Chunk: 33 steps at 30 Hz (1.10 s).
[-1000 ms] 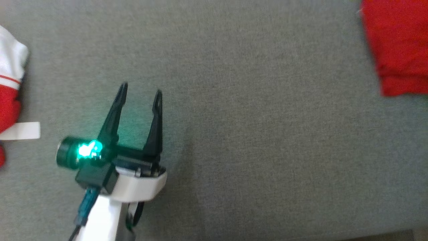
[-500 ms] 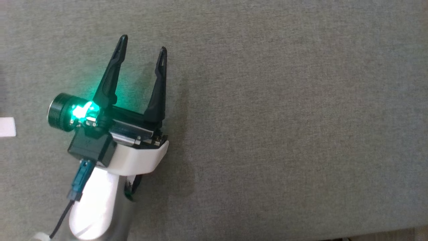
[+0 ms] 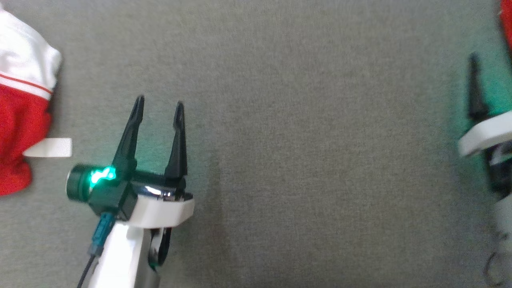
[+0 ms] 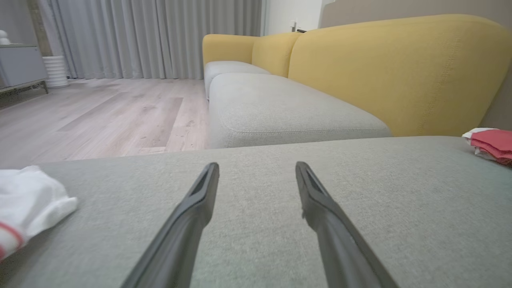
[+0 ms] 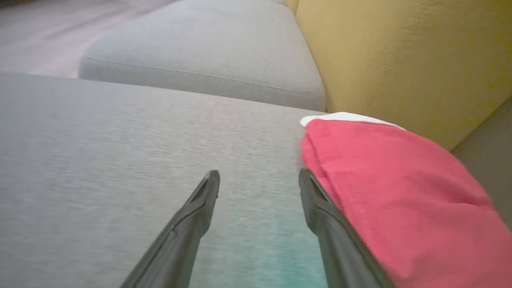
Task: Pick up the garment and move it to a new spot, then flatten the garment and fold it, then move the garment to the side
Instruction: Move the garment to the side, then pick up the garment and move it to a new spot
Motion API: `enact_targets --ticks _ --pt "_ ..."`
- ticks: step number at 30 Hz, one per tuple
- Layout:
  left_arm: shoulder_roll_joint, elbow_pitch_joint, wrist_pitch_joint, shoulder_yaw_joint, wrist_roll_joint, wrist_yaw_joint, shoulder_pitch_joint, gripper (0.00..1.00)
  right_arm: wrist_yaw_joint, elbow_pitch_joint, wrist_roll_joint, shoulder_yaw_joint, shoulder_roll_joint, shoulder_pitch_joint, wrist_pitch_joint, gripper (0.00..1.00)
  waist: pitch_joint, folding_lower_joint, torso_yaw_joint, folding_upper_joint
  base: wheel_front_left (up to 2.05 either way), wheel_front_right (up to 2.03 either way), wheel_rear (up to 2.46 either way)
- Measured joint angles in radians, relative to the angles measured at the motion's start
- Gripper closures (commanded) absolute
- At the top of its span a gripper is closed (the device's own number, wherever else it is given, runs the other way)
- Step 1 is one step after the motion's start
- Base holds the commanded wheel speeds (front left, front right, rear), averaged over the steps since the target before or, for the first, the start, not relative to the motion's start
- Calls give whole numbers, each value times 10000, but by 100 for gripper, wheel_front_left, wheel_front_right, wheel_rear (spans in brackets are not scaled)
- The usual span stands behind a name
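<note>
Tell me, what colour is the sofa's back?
Yellow; the sofa back shows best in the left wrist view.

Grey sofa seat point(image 4: 280, 112) with a yellow backrest point(image 4: 392, 72) runs far right; pale wood floor point(image 4: 100, 116) on the left, grey curtains point(image 4: 160, 36) beyond.

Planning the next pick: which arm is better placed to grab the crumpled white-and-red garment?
Left. The left gripper hangs open near the crumpled garment, which lies to its left; the right gripper, also open, is beside the folded red garment at the opposite end of the cushion.
</note>
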Motion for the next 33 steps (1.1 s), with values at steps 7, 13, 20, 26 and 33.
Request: enact_targets --ticks 7,13,20,26,33 --pt "-12 725 2 267 -343 251 1240 0 0 1496 681 1517 1377 1174 -1841 0 -1663 -2 275 0 0 0 0" --pt "-8 999 10 345 -362 422 2357 0 0 1572 886 1990 2056 2289 -2186 0 -3104 -2 406 0 0 0 0" --pt "15 1020 10 336 -247 541 3350 0 0 -236 428 1505 2322 3966 -2215 0 -4351 -2 464 1 0 0 0" --pt "23 882 10 376 -25 673 3861 0 0 -878 445 1404 2433 5233 -2215 0 -5077 -1 510 1 0 0 0" --pt "27 756 10 412 -27 790 4055 0 0 -1143 485 1402 2460 5440 -2215 0 -5215 1 523 1 0 0 0"
